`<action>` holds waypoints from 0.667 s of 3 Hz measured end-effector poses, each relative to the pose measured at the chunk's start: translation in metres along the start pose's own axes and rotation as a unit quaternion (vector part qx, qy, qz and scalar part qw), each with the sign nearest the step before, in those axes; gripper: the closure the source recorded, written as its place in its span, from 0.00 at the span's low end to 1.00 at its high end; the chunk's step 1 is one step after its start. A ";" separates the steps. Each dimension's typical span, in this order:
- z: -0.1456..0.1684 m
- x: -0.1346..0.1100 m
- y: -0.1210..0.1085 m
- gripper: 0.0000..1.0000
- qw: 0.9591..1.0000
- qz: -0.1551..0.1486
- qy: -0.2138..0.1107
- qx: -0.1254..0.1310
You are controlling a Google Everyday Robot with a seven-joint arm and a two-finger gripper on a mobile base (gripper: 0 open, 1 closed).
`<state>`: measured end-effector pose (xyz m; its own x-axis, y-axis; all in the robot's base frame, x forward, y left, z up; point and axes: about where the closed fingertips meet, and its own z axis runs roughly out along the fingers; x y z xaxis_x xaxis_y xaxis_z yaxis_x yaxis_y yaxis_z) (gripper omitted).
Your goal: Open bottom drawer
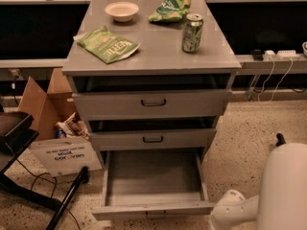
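The grey cabinet (225,66) has three drawers. The bottom drawer (153,176) is pulled far out toward me, and its plain grey tray is bare. Its slim front panel (153,209) is at the lower edge of the view, with its handle barely showing below. The medium-fronted drawer (152,139) and the tall-fronted drawer (153,102) above it stand slightly out. My white arm (283,190) is at the bottom right, apart from the drawer. The small dark tip of an object on the floor shows above the arm.
On the cabinet top are a white bowl (122,10), two green snack bags (108,44) (171,7) and a green soda can (192,32). A cardboard box (50,109) with a white sign stands left of the cabinet. A dark chair base (29,176) is at the far left. Cables (273,75) hang at the right.
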<state>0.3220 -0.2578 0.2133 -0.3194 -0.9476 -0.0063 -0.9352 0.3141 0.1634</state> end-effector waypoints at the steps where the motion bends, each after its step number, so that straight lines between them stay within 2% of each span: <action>1: 0.022 -0.040 -0.023 0.00 0.998 -0.051 -0.025 0.002; 2: 0.008 -0.052 -0.040 0.00 0.996 -0.083 -0.019 0.027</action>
<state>0.3749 -0.2212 0.1992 -0.1643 -0.9842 -0.0653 -0.9821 0.1571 0.1035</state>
